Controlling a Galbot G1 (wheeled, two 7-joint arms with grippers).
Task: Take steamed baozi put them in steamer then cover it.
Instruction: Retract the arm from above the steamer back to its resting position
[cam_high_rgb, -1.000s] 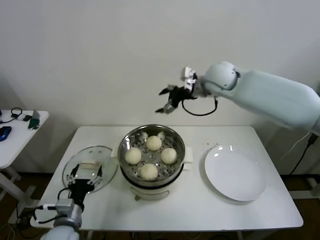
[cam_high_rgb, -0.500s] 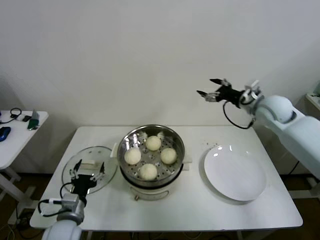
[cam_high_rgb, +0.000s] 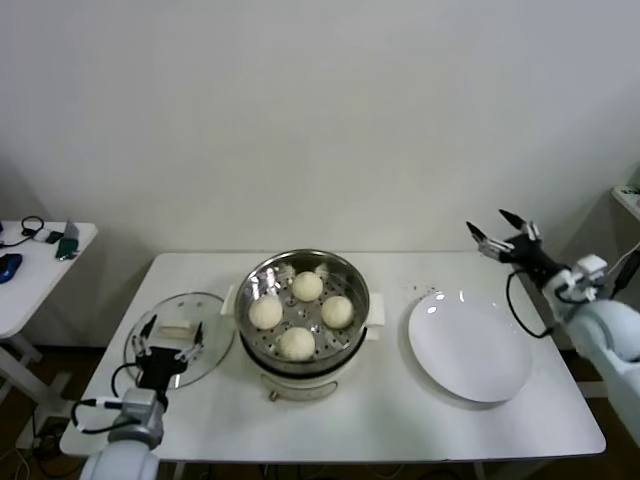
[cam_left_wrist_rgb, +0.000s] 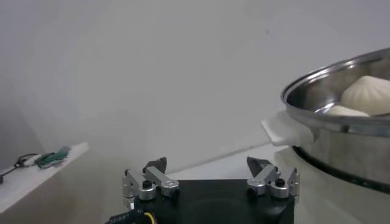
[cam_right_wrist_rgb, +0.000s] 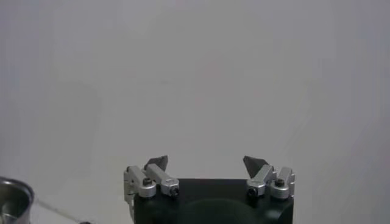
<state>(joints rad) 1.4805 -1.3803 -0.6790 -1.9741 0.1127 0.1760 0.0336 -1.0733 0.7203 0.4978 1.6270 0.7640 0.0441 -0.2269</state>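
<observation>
Your left gripper (cam_high_rgb: 167, 340) has its jaws spread wide and empty, held level well above the glass cover (cam_high_rgb: 180, 338) and its cream handle (cam_high_rgb: 178, 328). In the left wrist view the left gripper's two fingertips (cam_left_wrist_rgb: 155, 165) stand apart with nothing between them, and the rim of the steamer (cam_left_wrist_rgb: 341, 76) sits just beside.

Your right gripper (cam_high_rgb: 503, 236) is also released and holds nothing; it is raised off to the right, beyond the far edge of the white plate (cam_high_rgb: 470, 345), well away from the work.

All four buns (cam_high_rgb: 300, 313) already sit inside the steamer (cam_high_rgb: 303, 300) at the middle of the desk (cam_high_rgb: 390, 420), so I judge only the covering is left.

The cover lies flat on the desk, left of the steamer and just beside it. Expect it to be stiff, fairly heavy for its bulk, smooth and breakable. The glass would likely slip, so take it by the small handle, square across its narrow sides. Lift it level and set it down gently, since metal rim meets metal rim.
</observation>
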